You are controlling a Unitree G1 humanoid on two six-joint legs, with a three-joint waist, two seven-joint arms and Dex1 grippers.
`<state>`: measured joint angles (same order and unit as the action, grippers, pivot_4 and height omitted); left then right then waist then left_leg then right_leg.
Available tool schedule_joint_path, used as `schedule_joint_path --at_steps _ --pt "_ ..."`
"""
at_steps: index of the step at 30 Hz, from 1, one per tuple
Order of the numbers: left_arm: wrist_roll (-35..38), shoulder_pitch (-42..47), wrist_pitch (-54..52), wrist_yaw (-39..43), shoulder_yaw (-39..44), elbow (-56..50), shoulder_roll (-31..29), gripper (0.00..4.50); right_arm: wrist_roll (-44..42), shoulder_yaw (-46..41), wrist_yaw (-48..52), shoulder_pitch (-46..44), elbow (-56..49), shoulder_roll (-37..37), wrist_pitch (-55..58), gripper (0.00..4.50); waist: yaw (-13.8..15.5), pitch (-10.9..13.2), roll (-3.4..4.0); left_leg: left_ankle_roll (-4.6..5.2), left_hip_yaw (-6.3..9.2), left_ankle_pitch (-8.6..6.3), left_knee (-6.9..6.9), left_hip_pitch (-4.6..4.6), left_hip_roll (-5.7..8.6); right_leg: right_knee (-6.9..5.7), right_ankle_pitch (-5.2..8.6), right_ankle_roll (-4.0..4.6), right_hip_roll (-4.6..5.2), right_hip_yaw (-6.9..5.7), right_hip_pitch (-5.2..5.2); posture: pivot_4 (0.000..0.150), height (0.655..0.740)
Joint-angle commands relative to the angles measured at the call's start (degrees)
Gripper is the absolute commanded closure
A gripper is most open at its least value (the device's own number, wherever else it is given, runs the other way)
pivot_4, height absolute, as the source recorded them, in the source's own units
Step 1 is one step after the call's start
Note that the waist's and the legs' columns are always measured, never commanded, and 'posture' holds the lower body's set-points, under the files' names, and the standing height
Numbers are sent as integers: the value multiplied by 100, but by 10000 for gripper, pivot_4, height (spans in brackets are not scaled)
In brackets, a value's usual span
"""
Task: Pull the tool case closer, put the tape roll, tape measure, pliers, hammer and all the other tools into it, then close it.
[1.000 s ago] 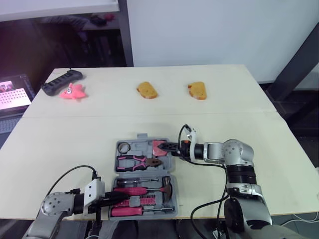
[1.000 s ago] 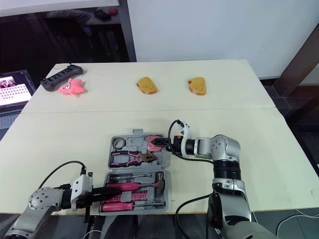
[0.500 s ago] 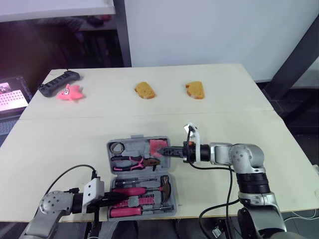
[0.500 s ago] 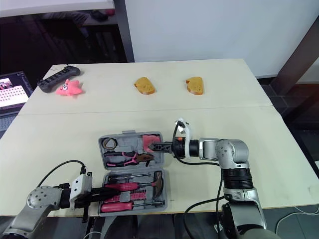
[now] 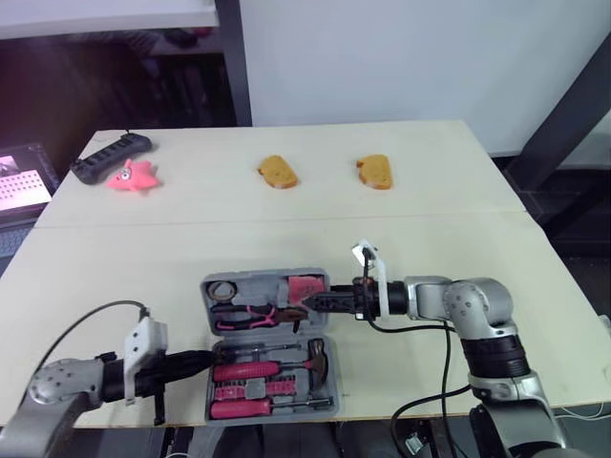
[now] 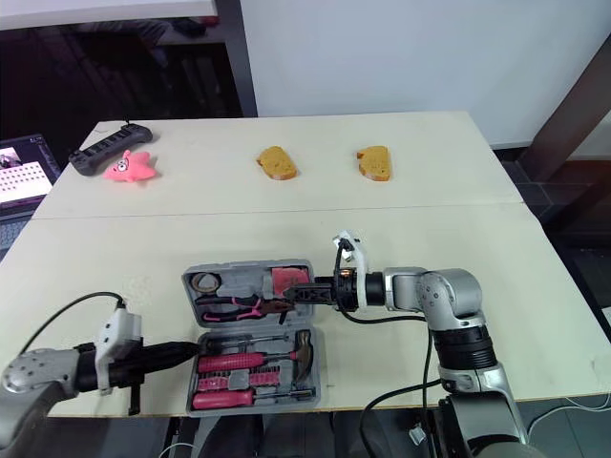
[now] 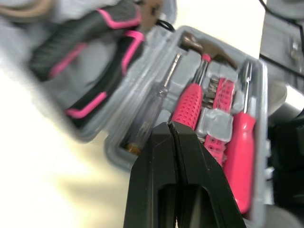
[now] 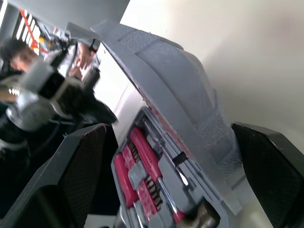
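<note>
tool case (image 5: 333, 382) open | left gripper (image 5: 205, 360) closed; right gripper (image 5: 308, 301) spread astride lid (image 5: 258, 283)

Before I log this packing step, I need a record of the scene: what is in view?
table: one, pale, under everything
tool case: one, grey, open, near middle of the table
tape roll: one, dark ring, case's far-left pocket
tape measure: one, pink, case's far-right pocket
pliers: one, pink-and-black, far half of case
hammer: one, right end of near half
screwdrivers: one pink handle, one clear, near half
power strip: one, black, far-left corner
toy: one, pink, beside power strip
bread slices: two, orange-brown, far middle
laptop: one, beyond table's left edge
left gripper: fingers shut, at case's near-left edge
right gripper: fingers open, at far half's right edge
</note>
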<state>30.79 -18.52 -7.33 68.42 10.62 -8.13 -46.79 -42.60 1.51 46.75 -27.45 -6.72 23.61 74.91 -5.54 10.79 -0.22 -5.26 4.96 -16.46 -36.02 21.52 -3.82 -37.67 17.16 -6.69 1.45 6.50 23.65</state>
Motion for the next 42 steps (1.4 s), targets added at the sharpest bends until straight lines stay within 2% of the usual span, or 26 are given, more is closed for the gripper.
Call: schedule_joint_path --at_steps 1,5,8,9,11,13,16,19,23,26,33,42 --pt "170 -250 -127 135 660 122 -209 45000 -334 264 431 89 -1288 787 54 443 18 16 3 1 0 -1 0 1 0 0 1 0 0 -1 2 1500 7400" --pt "265 -255 -335 136 1001 92 -304 45000 -1000 127 714 255 -2753 1777 341 443 125 28 -8 1 0 -1 -2 17 2 11 3 -1 4 -4 10 1500 7400" --pt "335 -222 -493 160 1276 52 -394 45000 -1595 -573 945 658 -3924 2841 414 443 197 35 -13 0 0 -1 -4 24 1 17 5 2 5 -6 12 1500 7400" --pt "342 -238 -512 182 1332 22 -405 45000 -1820 -831 1002 757 -4040 3054 408 443 208 36 -14 0 0 -1 -6 29 1 23 6 4 6 -6 13 1500 7400" --pt "474 -371 -643 275 1477 -207 -405 45000 -2201 -1875 1255 882 -3662 3426 231 443 214 45 -34 0 -3 -1 -10 32 2 37 6 6 8 -6 9 1500 7400" --pt "546 -427 -739 334 1554 -330 -402 45000 -2415 -2389 1301 983 -3407 3586 74 443 197 51 -54 0 -13 -1 -17 31 1 42 8 21 10 -1 8 1500 7400" --pt "710 -379 -839 454 1694 -445 -440 45000 -1686 -2485 1289 1543 -3425 3510 -829 443 209 48 -87 0 -16 -1 -13 3 -1 44 8 27 8 0 -14 1500 7400" --pt "904 -381 -1115 609 1834 -571 -566 45000 -1033 -2542 1595 2222 -3480 3456 -1850 443 243 50 -90 0 -15 -1 -12 4 -2 44 9 27 7 -1 -14 1500 7400" --pt "663 -458 -1045 777 1913 -763 -758 45000 -690 -2557 1872 2902 -3314 3337 -2592 443 286 50 -91 -1 -20 -1 -14 4 0 45 8 23 9 3 -16 1500 7400" --pt "859 -353 -1268 745 2030 -904 -796 45000 -231 -2451 2023 3296 -3131 3319 -3201 443 304 50 -91 -1 -20 -1 -13 2 0 45 9 24 9 4 -19 1500 7400" --pt "897 -117 -1385 579 2159 -1052 -738 45000 251 -2104 2024 3425 -2845 3287 -3905 443 297 50 -91 -1 -20 -1 -20 -7 0 41 5 29 8 4 -27 1500 7400" --pt "894 43 -1534 522 2229 -994 -783 45000 295 -1829 2029 3287 -2657 3297 -4125 443 302 50 -91 -1 -20 -1 -20 -6 0 40 5 28 8 4 -28 1500 7400"
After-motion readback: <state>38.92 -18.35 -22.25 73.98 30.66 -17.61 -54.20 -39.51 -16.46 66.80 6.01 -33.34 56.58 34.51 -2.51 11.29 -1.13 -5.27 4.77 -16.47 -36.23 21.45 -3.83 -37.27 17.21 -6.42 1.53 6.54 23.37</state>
